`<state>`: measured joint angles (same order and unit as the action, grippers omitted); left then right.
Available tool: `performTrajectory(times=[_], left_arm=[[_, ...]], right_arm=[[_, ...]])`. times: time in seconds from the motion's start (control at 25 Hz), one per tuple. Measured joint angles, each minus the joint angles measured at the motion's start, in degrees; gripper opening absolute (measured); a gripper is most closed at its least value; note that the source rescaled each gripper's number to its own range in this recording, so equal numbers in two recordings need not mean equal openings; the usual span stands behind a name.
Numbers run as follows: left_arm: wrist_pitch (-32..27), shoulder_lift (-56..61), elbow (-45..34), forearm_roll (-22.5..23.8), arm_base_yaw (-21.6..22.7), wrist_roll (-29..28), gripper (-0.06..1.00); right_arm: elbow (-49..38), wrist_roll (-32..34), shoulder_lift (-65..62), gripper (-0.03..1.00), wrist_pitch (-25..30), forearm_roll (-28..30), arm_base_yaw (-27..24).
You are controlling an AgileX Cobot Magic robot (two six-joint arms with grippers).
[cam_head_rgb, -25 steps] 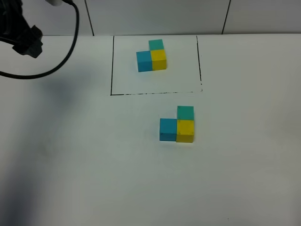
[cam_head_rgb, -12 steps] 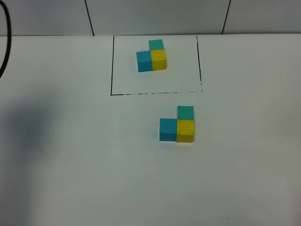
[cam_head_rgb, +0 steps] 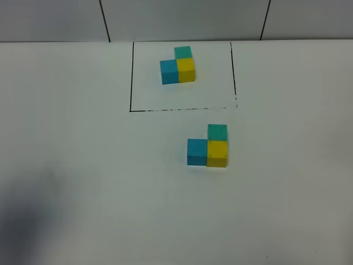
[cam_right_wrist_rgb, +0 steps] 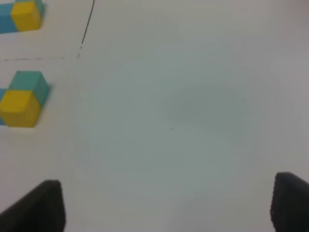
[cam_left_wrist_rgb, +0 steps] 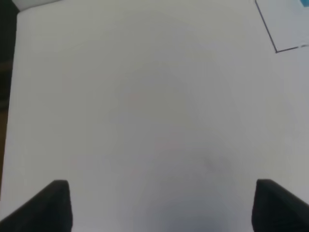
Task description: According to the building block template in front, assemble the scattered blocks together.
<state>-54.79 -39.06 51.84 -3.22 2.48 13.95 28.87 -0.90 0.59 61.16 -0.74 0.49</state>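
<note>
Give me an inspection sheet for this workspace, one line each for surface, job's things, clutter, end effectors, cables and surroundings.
Surface: white table, bare apart from the blocks and a drawn black frame.
Job's things: template inside the frame, blue left of yellow, green behind yellow. Blue block, yellow block and green block sit touching in the same L below the frame.
Clutter: nothing seen.
End effectors: left end effector open over bare table, holding nothing; right end effector open, holding nothing, off to the side of the blocks.
Cables: nothing seen.
Surroundings: pale panelled wall with dark seams behind the table.
</note>
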Motion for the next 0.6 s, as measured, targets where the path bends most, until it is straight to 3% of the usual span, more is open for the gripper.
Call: performTrajectory(times=[0.24,0.6], left_arm=[[-0.5,13.25,-9.67,-0.04,-0.57,-2.96,0.95],[-3.07,27.27,-17.67,-1.6,-1.33,-3.32,0.95]], right_arm=[[0.0,-0.06,0.0,0.73,0.0,0.0,0.0],[0.0,0.0,0.0,0.73,0.0,0.0,0.0]])
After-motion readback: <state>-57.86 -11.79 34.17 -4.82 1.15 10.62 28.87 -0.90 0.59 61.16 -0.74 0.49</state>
